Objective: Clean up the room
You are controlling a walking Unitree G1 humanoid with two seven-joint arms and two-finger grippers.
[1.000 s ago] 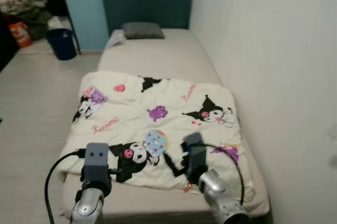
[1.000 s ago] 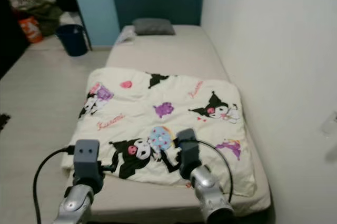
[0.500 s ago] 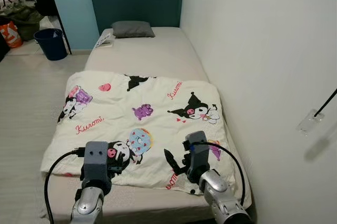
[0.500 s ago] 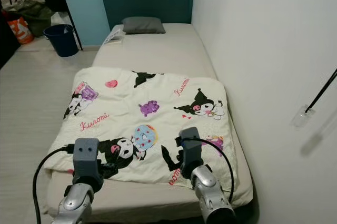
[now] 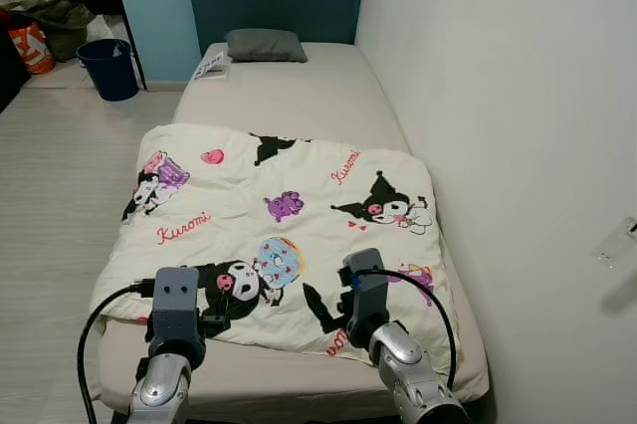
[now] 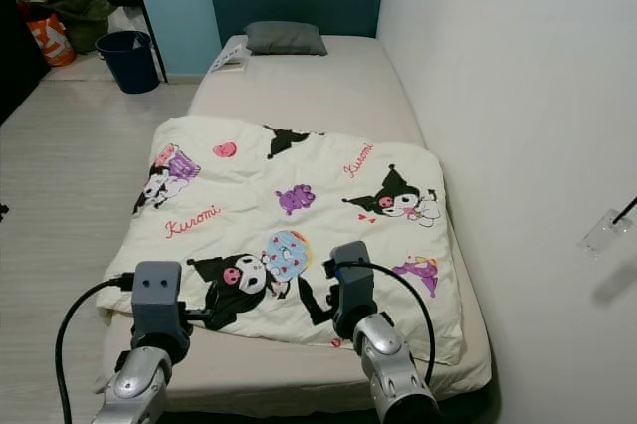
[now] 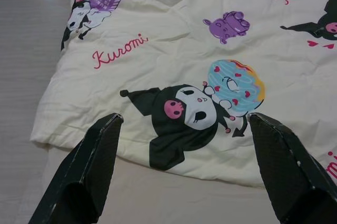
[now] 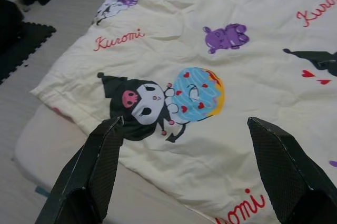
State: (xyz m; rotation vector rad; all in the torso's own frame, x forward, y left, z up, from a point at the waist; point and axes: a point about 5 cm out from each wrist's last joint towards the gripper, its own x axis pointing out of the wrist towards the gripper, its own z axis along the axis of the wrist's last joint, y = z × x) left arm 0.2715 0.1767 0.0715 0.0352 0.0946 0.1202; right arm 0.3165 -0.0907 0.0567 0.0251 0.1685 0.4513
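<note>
I stand at the foot of the bed [image 5: 299, 96], and my cream blanket [image 5: 289, 220] printed with cartoon figures lies spread over its lower half, its near edge just ahead of both my claws. My left gripper [image 7: 184, 171] hangs above that near edge with its fingers [image 7: 84, 171] spread wide and empty, the black-hooded figure and blue doughnut lying between them. My right gripper [image 8: 184, 166] hovers over the same stretch of blanket, fingers likewise wide apart, gripping nothing. A grey pillow [image 5: 265, 45] rests at the far head end. A blue bucket [image 5: 106, 68] sits on the floor [image 5: 60, 175] beyond the bed's left side.
</note>
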